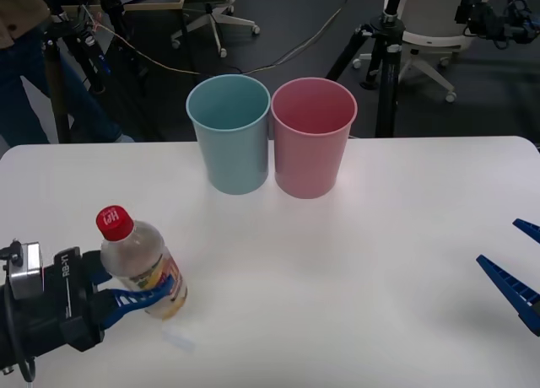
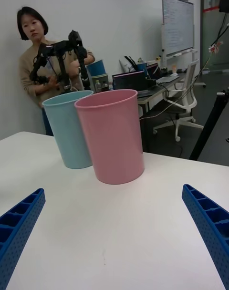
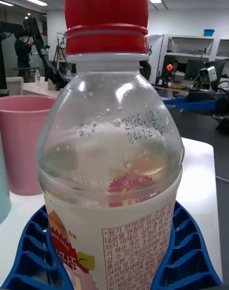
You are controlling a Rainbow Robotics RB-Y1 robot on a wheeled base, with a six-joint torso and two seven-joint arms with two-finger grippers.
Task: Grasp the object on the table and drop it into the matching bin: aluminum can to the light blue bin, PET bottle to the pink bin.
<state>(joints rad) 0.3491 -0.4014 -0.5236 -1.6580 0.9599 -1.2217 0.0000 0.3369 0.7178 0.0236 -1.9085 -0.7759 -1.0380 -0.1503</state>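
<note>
Currently we have the left gripper (image 1: 139,291) clamped on the PET bottle (image 1: 139,266) at the table's (image 1: 354,261) near-left area, blue fingers (image 3: 186,252) wrapping its label band, bottle upright with a slight tilt. Right gripper (image 1: 516,274) sits spread wide at the right edge. Light blue bin (image 1: 229,133) and pink bin (image 1: 313,137) stand touching at the far side.

**Black wrist housing, blue ribbed fingers**

The left end effector (image 1: 139,295) sits on a chunky black housing printed with white lettering, with a small silver-grey block fixed at its outer end and a thin black cable looping beside it. Its fingers (image 3: 33,252) are bright blue plastic, moulded in a ribbed, lattice-like pattern with curved inner faces. The right end effector (image 2: 114,233) carries matching blue ribbed fingers, long and tapering to points.
</note>
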